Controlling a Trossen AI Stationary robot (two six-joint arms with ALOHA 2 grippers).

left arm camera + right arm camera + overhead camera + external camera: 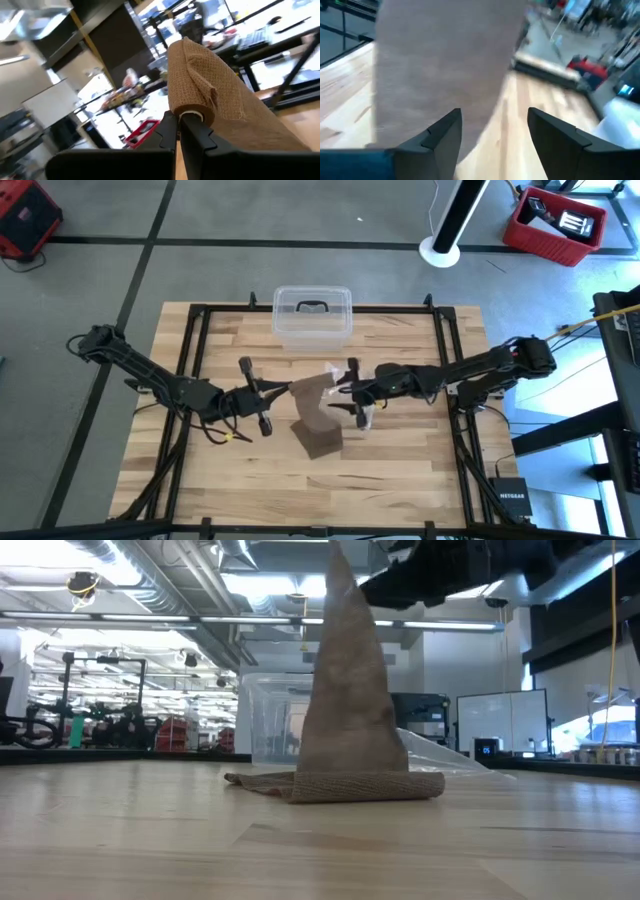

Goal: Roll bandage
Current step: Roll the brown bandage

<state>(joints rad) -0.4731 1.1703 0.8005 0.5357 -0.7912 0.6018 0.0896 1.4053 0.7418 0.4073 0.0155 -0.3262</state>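
Observation:
The brown bandage [318, 415] hangs as a strip from a rolled upper end [190, 70] down to the table. Its lower end [340, 784] lies folded on the wood. My left gripper [288, 390] is shut on the rolled end, left of table centre and well above the table. My right gripper [347, 392] stands open just right of the hanging strip. In the right wrist view the strip [435, 65] hangs close ahead of its fingers [445, 132]. I see no touch. My left gripper pinches the bandage's rolled end [194, 114] between its two shut fingers [167, 131], at the roll's open face where a pale core shows. The fingers come about level from the table's left. The roll is lifted clear, and the strip hangs from it to the table.
A clear plastic box with a dark handle [312, 315] stands behind the bandage near the far edge. A crinkled clear bag [440, 755] lies just right of the bandage, under my right gripper. A dark frame [195, 320] runs around the table.

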